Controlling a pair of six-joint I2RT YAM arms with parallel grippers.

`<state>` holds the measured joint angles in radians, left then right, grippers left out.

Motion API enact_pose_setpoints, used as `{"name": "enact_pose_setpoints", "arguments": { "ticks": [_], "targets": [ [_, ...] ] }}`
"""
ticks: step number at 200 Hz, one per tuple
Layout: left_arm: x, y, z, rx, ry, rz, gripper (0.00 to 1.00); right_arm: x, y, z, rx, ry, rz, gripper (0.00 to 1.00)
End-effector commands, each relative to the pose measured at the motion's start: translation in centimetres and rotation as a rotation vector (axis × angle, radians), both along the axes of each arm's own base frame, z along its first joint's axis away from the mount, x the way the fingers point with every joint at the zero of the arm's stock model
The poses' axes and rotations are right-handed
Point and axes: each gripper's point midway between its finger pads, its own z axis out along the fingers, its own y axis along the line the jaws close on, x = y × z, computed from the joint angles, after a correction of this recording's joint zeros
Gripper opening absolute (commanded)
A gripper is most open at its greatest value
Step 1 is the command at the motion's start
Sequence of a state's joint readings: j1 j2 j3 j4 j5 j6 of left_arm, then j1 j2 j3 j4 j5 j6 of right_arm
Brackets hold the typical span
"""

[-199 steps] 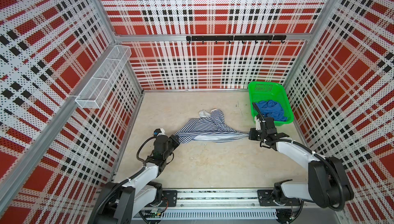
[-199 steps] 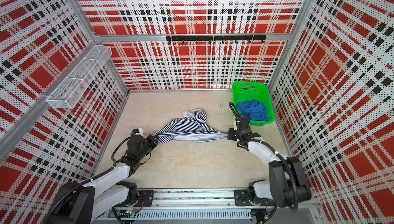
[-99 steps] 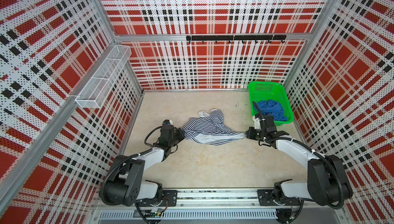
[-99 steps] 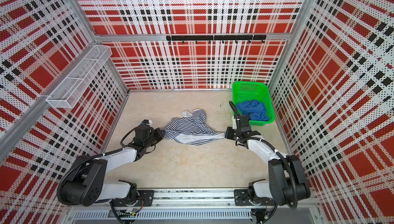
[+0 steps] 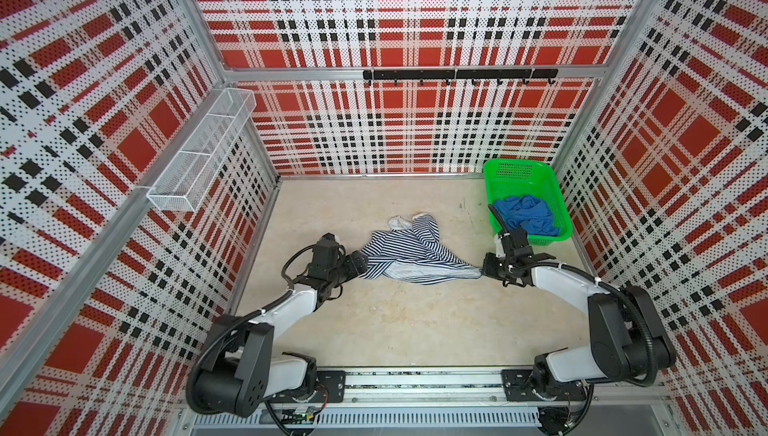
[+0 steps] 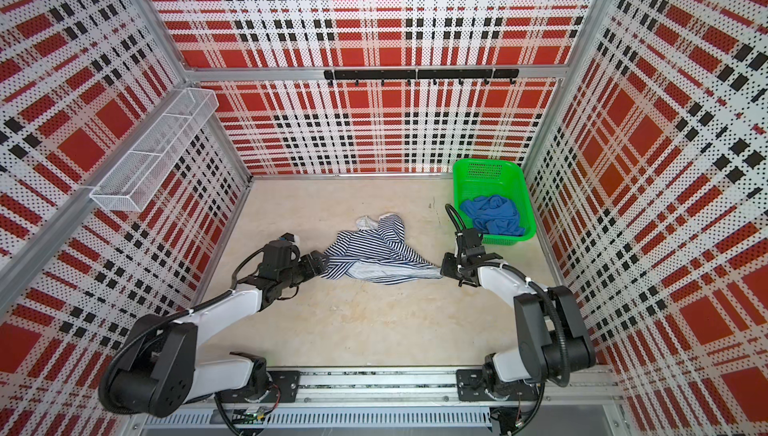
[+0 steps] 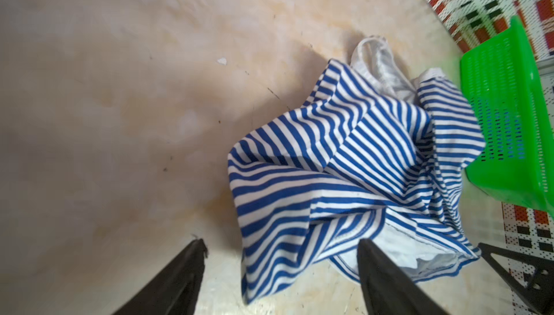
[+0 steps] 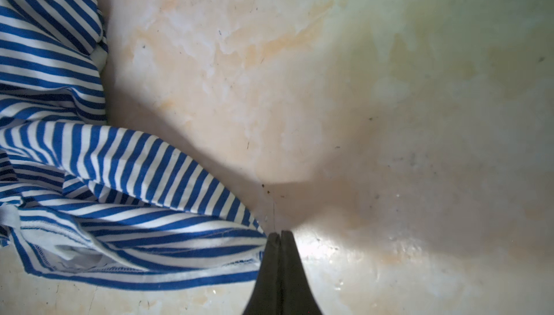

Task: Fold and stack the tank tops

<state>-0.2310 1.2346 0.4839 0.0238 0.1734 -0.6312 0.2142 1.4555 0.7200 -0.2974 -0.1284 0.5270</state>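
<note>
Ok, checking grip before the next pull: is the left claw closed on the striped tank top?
No, the left claw stands wide open, with an edge of the striped tank top lying loose between its jaws.

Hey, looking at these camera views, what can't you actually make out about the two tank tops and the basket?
- Blue tank top: crumpled in the green basket; too small in both top views to show straps, and the near wall hides its lower edge.
- Striped tank top: its own bunched folds hide the underside; the right wrist view's edge cuts it off.
- Left wrist view: its edge crops the green basket; contents blur behind the mesh.
</note>
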Motion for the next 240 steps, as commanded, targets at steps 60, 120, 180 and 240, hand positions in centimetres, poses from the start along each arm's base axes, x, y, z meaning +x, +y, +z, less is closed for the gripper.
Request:
{"name": "enact_pose_setpoints", "arguments": {
  "ticks": [60,120,180,240],
  "targets": [
    [-2.7,-3.4,-3.1,-0.163,0.050,-0.050,0.56,0.0,1.1,1.6,0.112,-0.002,0.078,0.35],
    [-1.4,-5.2,-3.4,-0.225,0.037,-0.077,0.63,0.7,0.2,1.6,0.207,0.019,-0.005,0.36],
    [-0.5,-5.6,-2.9,-0.245,0.019,-0.072,0.40,-0.2,1.6,-1.3,0.277,0.109,-0.027,0.37],
    [-0.6,-5.6,-0.6,-0.296,-0.005,-0.083,0.00,-2.8,1.3,-1.7,0.280,0.149,-0.045,0.02]
  ]
}}
